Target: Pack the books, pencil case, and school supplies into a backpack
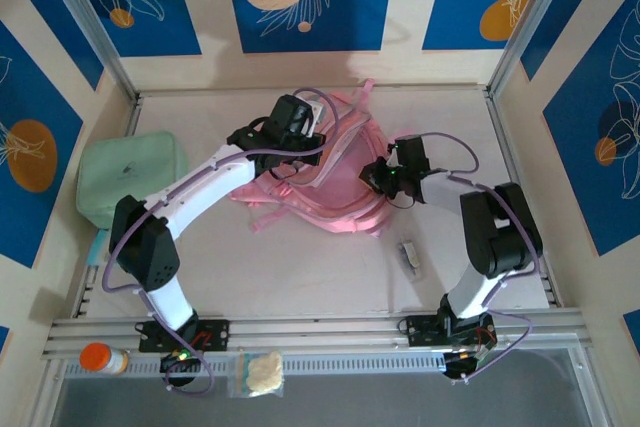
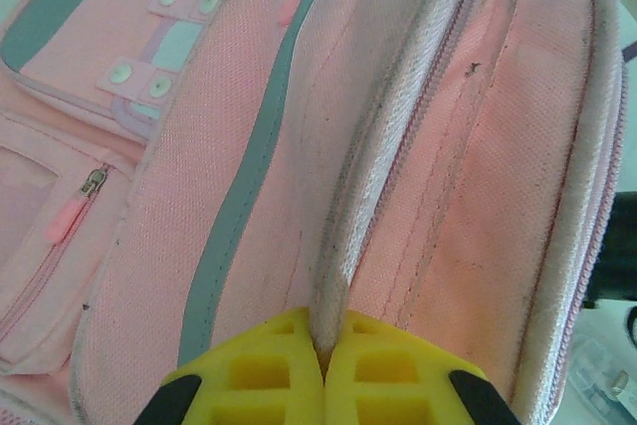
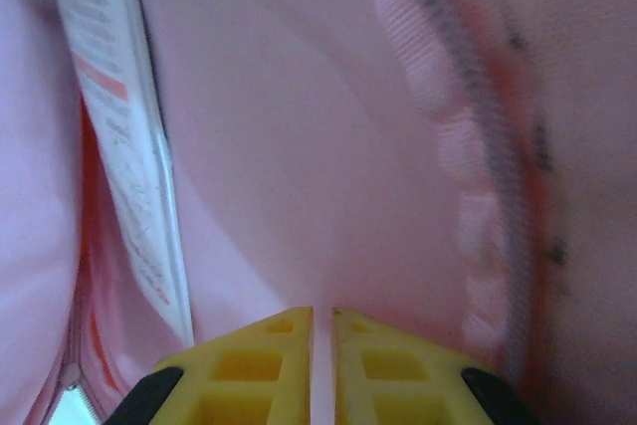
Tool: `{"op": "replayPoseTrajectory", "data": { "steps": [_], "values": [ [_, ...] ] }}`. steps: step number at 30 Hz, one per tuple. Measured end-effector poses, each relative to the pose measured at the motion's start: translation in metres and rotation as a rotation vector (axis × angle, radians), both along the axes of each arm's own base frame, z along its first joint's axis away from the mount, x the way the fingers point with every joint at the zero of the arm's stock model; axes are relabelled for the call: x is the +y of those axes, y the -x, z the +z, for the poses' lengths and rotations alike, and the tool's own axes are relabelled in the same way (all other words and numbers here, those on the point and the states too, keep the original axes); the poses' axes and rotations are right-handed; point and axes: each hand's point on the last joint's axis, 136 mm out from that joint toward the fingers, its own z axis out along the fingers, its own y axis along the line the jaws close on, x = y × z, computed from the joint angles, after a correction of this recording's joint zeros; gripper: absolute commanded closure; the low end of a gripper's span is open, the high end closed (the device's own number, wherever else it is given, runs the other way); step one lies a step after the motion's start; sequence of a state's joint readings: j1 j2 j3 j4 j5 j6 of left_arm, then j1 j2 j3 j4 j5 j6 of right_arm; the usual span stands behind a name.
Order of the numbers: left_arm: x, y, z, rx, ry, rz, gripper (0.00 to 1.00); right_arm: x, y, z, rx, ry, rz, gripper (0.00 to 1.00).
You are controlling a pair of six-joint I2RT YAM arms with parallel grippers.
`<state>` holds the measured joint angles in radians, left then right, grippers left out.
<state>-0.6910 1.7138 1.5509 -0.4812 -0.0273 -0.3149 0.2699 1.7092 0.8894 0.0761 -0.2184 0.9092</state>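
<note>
The pink backpack (image 1: 335,172) lies in the middle of the table, its front pockets (image 2: 90,146) showing in the left wrist view. My left gripper (image 1: 305,132) (image 2: 325,340) is shut on the pale grey piping (image 2: 368,176) along the backpack's zip opening. At the backpack's right side, my right gripper (image 1: 378,175) (image 3: 321,318) reaches into the pink lining (image 3: 299,146), jaws slightly apart with nothing between them. A white printed strip (image 3: 114,146) stands inside at the left. A small pale oblong school supply (image 1: 410,255) lies on the table near the right arm. The books and pencil case are hidden.
A padded mint-green zip case (image 1: 130,179) sits at the table's left edge. On the near rail stand an orange-capped bottle (image 1: 103,358) and a small clear bag (image 1: 262,372). Pink straps (image 1: 270,217) trail from the backpack toward the front.
</note>
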Motion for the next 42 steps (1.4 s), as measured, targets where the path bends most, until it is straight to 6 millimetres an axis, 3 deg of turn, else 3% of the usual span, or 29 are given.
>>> {"op": "replayPoseTrajectory", "data": {
  "steps": [9, 14, 20, 25, 31, 34, 36, 38, 42],
  "values": [
    [-0.004, 0.003, 0.0, 0.023, 0.031, -0.003, 1.0, 0.052, -0.038, 0.004, -0.015, -0.008, 0.047, 0.86],
    [-0.004, 0.003, 0.0, 0.036, 0.045, 0.007, 1.0, 0.07, -0.043, -0.009, 0.02, -0.026, 0.045, 0.87],
    [-0.001, 0.002, -0.003, 0.047, 0.046, 0.019, 1.0, 0.08, -0.043, 0.001, -0.005, -0.05, 0.057, 0.85],
    [-0.001, 0.004, -0.007, 0.056, 0.043, 0.019, 1.0, 0.053, -0.014, 0.033, -0.044, -0.038, 0.056, 0.84],
    [-0.003, 0.01, -0.024, 0.096, 0.051, 0.003, 1.0, -0.035, 0.003, 0.084, -0.124, 0.032, -0.064, 0.82],
    [-0.007, 0.015, -0.035, 0.121, 0.073, -0.017, 0.87, -0.066, 0.016, 0.095, -0.135, 0.076, -0.101, 0.81],
    [-0.01, 0.021, -0.045, 0.158, 0.097, -0.027, 0.73, -0.07, 0.03, 0.099, -0.133, 0.102, -0.08, 0.8],
    [-0.01, 0.029, -0.053, 0.185, 0.118, -0.036, 0.67, -0.065, 0.043, 0.103, -0.139, 0.125, -0.038, 0.78],
    [0.013, 0.054, -0.061, 0.211, 0.177, 0.011, 0.57, -0.037, 0.073, 0.103, -0.133, 0.187, 0.089, 0.78]
  ]
}}
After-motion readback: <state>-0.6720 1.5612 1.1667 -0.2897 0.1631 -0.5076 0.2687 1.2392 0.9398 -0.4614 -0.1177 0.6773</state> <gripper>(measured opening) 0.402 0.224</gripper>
